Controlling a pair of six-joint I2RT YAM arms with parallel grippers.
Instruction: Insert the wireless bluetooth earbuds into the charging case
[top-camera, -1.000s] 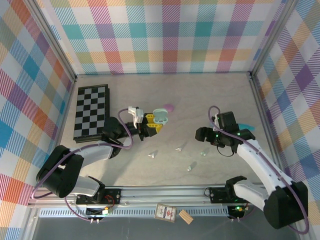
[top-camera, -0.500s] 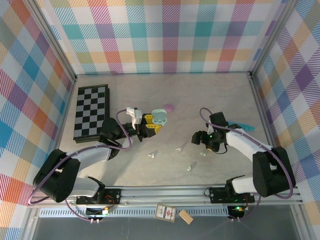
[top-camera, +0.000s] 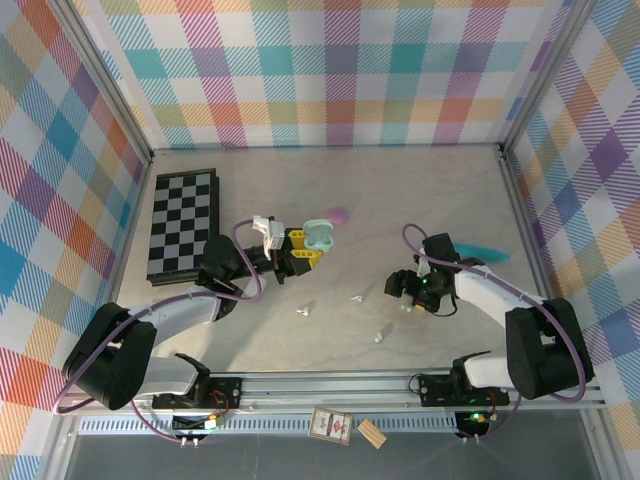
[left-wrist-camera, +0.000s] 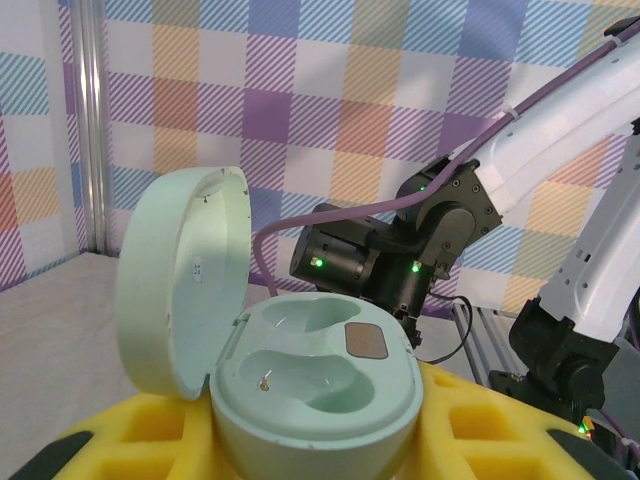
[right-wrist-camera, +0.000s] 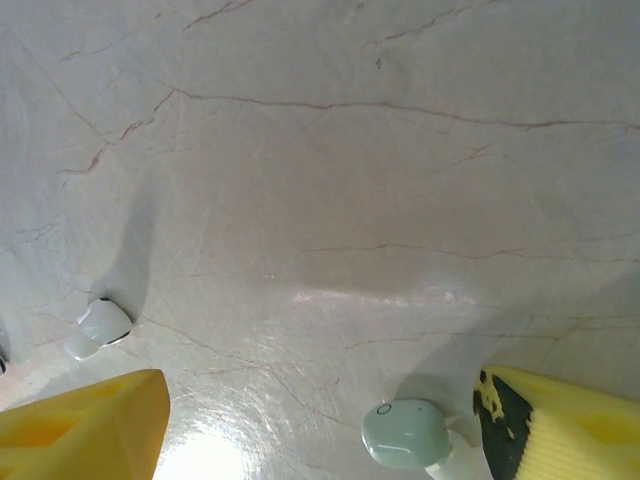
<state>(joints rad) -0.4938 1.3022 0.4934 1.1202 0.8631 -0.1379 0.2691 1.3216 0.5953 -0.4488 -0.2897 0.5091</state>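
As it sits, case (left-wrist-camera: 318, 400) upright, lid (left-wrist-camera: 180, 285) toward the back

Four earbuds (top-camera: 305, 309) lie on the desk (top-camera: 400, 190). There is one open mint case (top-camera: 318, 234), one purple pebble (top-camera: 338, 215), one teal wand (top-camera: 490, 250), one checkerboard (top-camera: 182, 222) and two robot arms (top-camera: 180, 315).

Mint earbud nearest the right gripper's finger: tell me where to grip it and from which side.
Take the earbud by its rounded mint body, coming straight down from above. It lies flat on the table, close beside one finger of the open right gripper, so the jaws probably need shifting sideways to straddle it first.
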